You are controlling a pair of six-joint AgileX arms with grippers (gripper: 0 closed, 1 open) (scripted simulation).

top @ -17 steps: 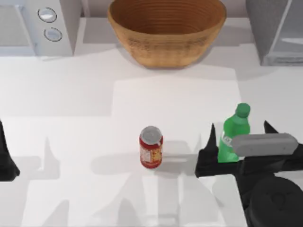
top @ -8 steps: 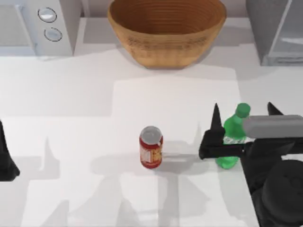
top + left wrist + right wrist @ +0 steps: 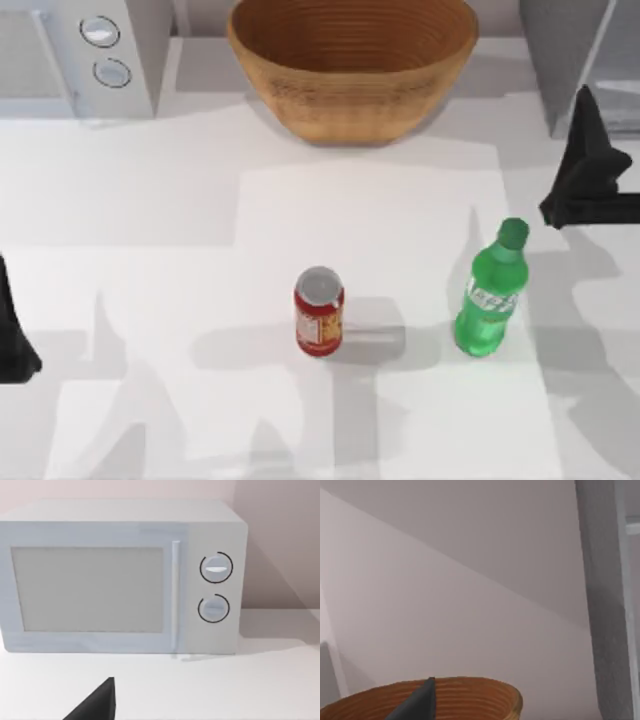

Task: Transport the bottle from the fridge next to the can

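A white microwave (image 3: 122, 577) stands on the pale table (image 3: 240, 690) against the wall, door shut, its two round knobs (image 3: 216, 568) stacked beside the handle (upper one turned level), with one dark fingertip (image 3: 97, 704) of the left gripper before it.

White table (image 3: 150, 200), pale pinkish wall (image 3: 445, 555)

One green translucent plastic bottle (image 3: 488, 297) with a green cap and one small red cylindrical can (image 3: 319, 312) with a silver top stand on the white table (image 3: 150, 250). There is one woven brown basket (image 3: 352, 62), one white microwave (image 3: 75, 55) bearing two round knobs, and one grey box-shaped fridge (image 3: 575, 60). Two black grippers are counted: the right gripper (image 3: 592, 170) just in front of the fridge, the left gripper (image 3: 12, 335) far from every item.
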